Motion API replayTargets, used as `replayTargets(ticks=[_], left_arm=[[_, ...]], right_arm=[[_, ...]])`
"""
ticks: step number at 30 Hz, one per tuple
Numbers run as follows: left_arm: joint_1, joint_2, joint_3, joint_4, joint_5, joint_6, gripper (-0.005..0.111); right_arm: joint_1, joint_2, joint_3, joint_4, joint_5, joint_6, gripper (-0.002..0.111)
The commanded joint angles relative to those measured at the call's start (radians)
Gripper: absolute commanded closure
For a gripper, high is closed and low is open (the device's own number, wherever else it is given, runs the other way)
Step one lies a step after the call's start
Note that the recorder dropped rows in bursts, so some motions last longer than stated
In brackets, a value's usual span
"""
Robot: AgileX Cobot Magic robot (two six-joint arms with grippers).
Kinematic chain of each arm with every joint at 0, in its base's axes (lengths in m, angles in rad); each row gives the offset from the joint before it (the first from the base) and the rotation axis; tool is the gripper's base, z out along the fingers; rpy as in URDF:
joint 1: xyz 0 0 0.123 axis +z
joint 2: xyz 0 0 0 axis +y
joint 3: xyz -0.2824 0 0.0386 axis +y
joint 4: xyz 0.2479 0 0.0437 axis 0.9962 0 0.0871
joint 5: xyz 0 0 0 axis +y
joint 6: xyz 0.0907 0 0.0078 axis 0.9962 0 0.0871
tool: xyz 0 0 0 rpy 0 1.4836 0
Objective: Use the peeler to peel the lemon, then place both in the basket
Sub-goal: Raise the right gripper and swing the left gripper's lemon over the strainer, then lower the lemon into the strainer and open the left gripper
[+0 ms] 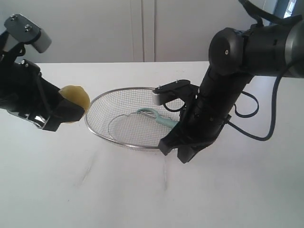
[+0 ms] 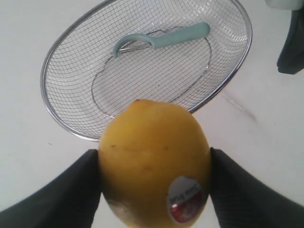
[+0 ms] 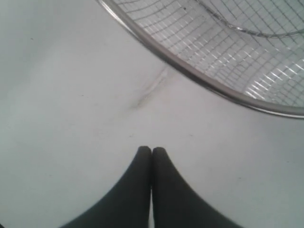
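My left gripper (image 1: 71,111) is shut on the yellow lemon (image 1: 76,99), held in the air just left of the basket's rim. In the left wrist view the lemon (image 2: 154,159) fills the space between both black fingers (image 2: 61,190), its red-and-white sticker facing the camera. The wire-mesh basket (image 1: 102,133) sits mid-table, and the teal peeler (image 1: 159,118) lies inside it, also seen as the peeler (image 2: 164,38) on the mesh. My right gripper (image 1: 173,148) is shut and empty, low over the table by the basket's near right rim (image 3: 199,76); its fingertips (image 3: 152,151) press together.
The white table (image 1: 142,190) spreads around the basket, with a faint crease (image 3: 152,88) in its surface near the rim. A black cable (image 1: 256,123) loops off the right arm. A pale wall stands behind.
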Motion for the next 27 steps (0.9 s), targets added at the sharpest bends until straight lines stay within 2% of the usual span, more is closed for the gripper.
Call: replayTargets(ticks=[1, 4, 12, 15, 22, 27], left_arm=[[-0.004, 0.068, -0.011, -0.101, -0.158, 0.009, 0.107], [-0.004, 0.13, -0.073, -0.132, -0.189, 0.013, 0.107], [-0.042, 0.418, -0.391, -0.135, 0.029, 0.013, 0.107], [-0.048, 0.53, -0.478, -0.135, 0.054, -0.006, 0.107], [-0.048, 0.719, -0.505, -0.161, -0.001, -0.011, 0.107], [-0.048, 0.782, -0.505, -0.177, -0.026, -0.011, 0.107]], right_arm=[[0.005, 0.001, 0.004, 0.071, -0.013, 0.0, 0.108], [0.005, 0.001, 0.004, 0.078, -0.027, 0.0, 0.108], [0.005, 0.001, 0.004, 0.078, -0.032, 0.0, 0.108], [0.005, 0.001, 0.004, 0.078, -0.032, 0.0, 0.108], [0.005, 0.001, 0.004, 0.078, -0.028, 0.032, 0.108], [0.005, 0.002, 0.004, 0.078, -0.032, 0.058, 0.108]])
